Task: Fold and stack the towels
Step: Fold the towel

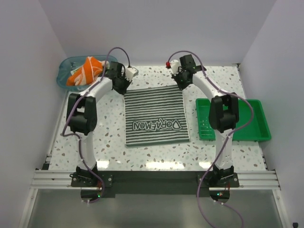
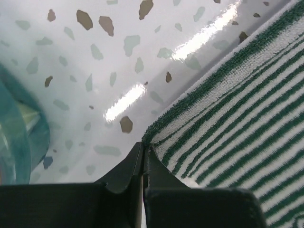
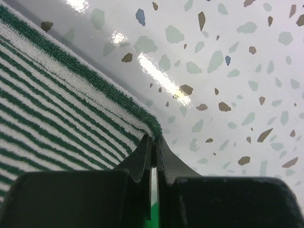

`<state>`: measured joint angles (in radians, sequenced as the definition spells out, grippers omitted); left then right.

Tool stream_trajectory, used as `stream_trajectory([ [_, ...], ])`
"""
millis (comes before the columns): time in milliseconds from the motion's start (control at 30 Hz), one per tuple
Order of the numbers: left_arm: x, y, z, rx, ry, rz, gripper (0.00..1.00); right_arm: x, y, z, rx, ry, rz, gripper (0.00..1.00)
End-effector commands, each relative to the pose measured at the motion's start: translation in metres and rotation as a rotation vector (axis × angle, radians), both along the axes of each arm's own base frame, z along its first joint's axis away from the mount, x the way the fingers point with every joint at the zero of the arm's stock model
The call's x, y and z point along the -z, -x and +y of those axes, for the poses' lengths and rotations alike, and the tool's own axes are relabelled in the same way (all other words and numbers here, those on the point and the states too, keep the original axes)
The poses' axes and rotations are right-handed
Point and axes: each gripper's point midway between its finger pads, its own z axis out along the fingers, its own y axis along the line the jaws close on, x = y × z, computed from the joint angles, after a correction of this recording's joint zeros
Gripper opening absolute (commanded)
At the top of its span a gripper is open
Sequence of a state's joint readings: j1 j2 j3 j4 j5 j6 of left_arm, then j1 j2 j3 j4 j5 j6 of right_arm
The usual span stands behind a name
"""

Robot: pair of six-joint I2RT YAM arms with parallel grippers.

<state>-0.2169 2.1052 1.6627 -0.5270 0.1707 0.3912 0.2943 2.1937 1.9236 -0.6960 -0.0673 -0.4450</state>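
Observation:
The striped towel (image 1: 156, 116), green and white with "Doraemon" lettering near its front edge, lies spread flat in the middle of the table. My left gripper (image 1: 122, 88) is at its far left corner, and in the left wrist view the gripper (image 2: 143, 145) is shut on that corner of the towel (image 2: 237, 118). My right gripper (image 1: 182, 85) is at the far right corner, and in the right wrist view the gripper (image 3: 155, 138) is shut on that corner of the towel (image 3: 47, 109). The orange towel (image 1: 85, 71) lies crumpled in a bowl.
A clear teal bowl (image 1: 64, 71) stands at the far left corner of the table, and its edge shows in the left wrist view (image 2: 14, 137). A green plastic tray (image 1: 256, 121) stands at the right. The terrazzo tabletop (image 1: 109, 147) has a wall close behind it.

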Motion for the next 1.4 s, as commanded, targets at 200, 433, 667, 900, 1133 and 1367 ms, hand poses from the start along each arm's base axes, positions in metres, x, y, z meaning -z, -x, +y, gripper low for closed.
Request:
stream_trajectory([
  [200,-0.057,0.052,0.004,-0.238,0.008,-0.086,0.00,-0.053,0.054,-0.008,0.057,-0.059,-0.026,0.00],
  [433,-0.037,0.120,0.005,-0.351,0.060,0.044,0.00,-0.039,0.118,-0.009,0.161,-0.081,0.076,0.00],
  [667,-0.033,0.175,-0.004,-0.375,0.141,0.120,0.00,-0.024,0.170,-0.017,0.276,-0.096,0.154,0.00],
  [900,-0.041,0.203,-0.008,-0.408,0.192,0.184,0.00,-0.008,0.211,-0.028,0.400,-0.121,0.228,0.00],
  [1133,-0.036,0.232,-0.019,-0.399,0.257,0.273,0.00,-0.015,0.215,-0.036,0.427,-0.101,0.205,0.00],
  [1367,-0.051,0.241,-0.017,-0.414,0.279,0.257,0.00,-0.030,0.224,-0.039,0.430,-0.104,0.203,0.00],
])
